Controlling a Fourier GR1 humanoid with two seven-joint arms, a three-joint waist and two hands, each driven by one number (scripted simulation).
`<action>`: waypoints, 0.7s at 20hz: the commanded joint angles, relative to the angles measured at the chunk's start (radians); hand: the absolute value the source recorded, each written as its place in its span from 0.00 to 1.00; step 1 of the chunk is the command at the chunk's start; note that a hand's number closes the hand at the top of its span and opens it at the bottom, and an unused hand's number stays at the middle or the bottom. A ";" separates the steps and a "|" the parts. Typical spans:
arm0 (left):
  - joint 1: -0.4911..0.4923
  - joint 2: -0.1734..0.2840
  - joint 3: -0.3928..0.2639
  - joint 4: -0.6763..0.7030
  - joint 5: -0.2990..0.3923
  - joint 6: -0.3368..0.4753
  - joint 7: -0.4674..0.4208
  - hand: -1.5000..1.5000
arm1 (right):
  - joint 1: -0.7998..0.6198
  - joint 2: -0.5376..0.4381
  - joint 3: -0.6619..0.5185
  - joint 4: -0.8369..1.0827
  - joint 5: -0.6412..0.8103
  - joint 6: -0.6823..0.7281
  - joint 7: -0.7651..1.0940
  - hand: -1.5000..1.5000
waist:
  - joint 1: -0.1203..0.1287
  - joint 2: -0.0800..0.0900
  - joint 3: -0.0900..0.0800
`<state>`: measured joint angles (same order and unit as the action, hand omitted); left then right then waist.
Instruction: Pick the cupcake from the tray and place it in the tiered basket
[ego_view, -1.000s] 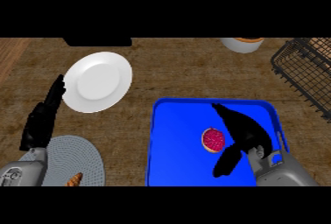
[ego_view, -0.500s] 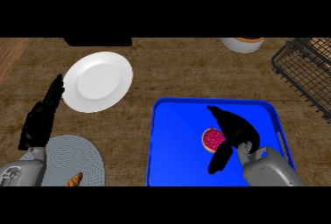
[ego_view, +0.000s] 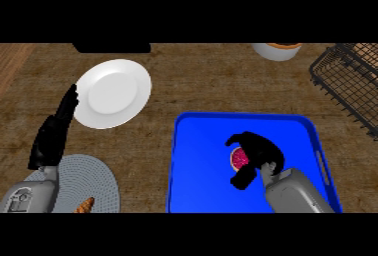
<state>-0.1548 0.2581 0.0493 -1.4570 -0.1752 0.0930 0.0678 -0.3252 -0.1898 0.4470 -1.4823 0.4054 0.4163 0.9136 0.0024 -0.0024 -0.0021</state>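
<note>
At the far left the left hand (ego_view: 52, 135) rests above the surface (ego_view: 207, 95), fingers straight and pointing up, released, just beside a white plate (ego_view: 112, 93). Below it lies a grey round mat (ego_view: 85, 182) with an orange item (ego_view: 85, 205) at its lower edge. On the blue tray (ego_view: 203, 165) the right hand (ego_view: 258, 150) arches over the cupcake (ego_view: 238, 158), fingers curled round it, grasping. The wire tiered basket (ego_view: 351, 82) stands at the right edge, well apart from the cupcake.

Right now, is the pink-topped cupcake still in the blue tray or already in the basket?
In the tray. The pink-topped cupcake sits on the blue plastic tray, with the right robot hand curled over it.
</note>
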 joint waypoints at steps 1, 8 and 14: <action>-0.018 0.022 0.029 -0.002 0.014 -0.015 0.005 0.50 | -0.050 -0.013 0.049 0.067 -0.015 0.132 -0.056 1.00 | 0.009 0.004 0.002; 0.020 0.014 0.023 -0.102 0.000 -0.032 0.079 0.50 | 0.011 0.060 0.017 0.036 0.083 0.042 -0.084 1.00 | 0.003 0.001 0.003; -0.014 -0.015 0.029 -0.013 -0.024 -0.017 0.005 0.50 | 0.037 0.066 -0.082 -0.148 0.052 0.069 0.000 1.00 | -0.004 0.002 0.002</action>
<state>-0.1480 0.2528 0.0789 -1.4627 -0.1842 0.0691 0.0605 -0.2755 -0.1369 0.4301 -1.5748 0.4780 0.4568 0.8665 -0.0017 -0.0030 -0.0014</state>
